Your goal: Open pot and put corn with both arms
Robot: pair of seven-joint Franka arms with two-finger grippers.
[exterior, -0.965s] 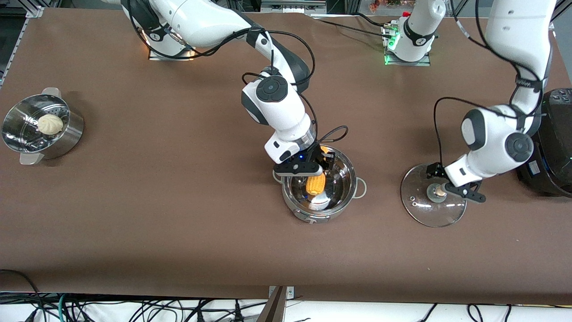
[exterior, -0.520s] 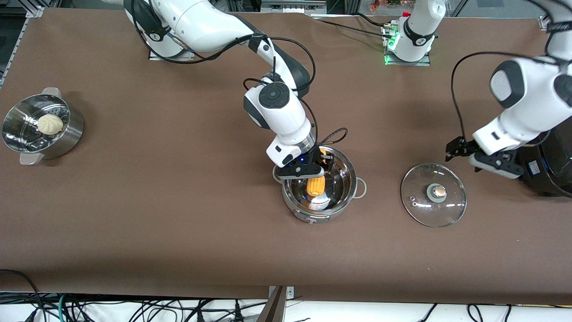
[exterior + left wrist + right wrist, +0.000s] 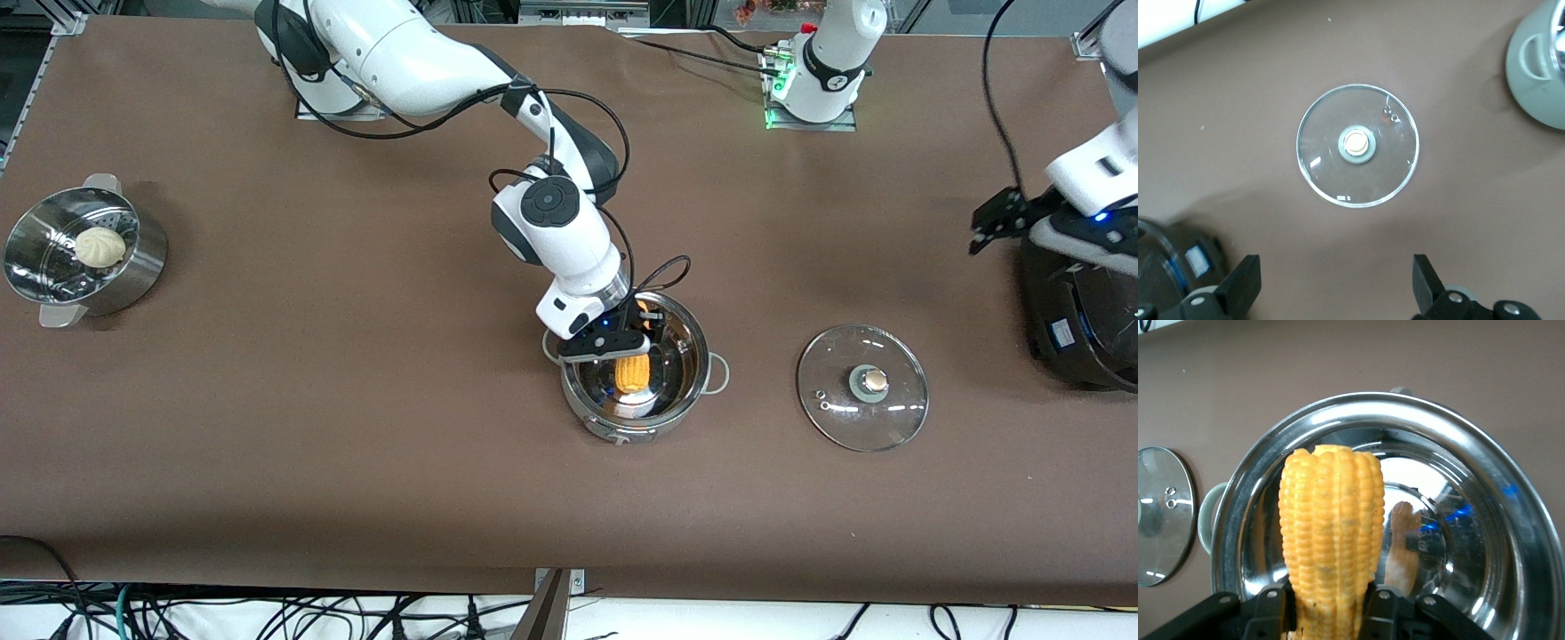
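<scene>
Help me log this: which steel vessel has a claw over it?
The pot mid-table: the right claw holds the corn over it. The steamer basket holds only a bun.

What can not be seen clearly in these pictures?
- Corn base: right wrist view, hidden between the right tool fingers.
- Black cooker: front view, cut off by the picture edge and partly covered by the left tool.
- Pot floor: front view, partly covered by corn and tool.

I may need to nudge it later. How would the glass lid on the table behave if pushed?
The glass lid lies flat, knob up, so it would probably slide, not roll or tip. Being glass, it is likely rigid and breakable. The knob looks like the only easy grasp point.
</scene>
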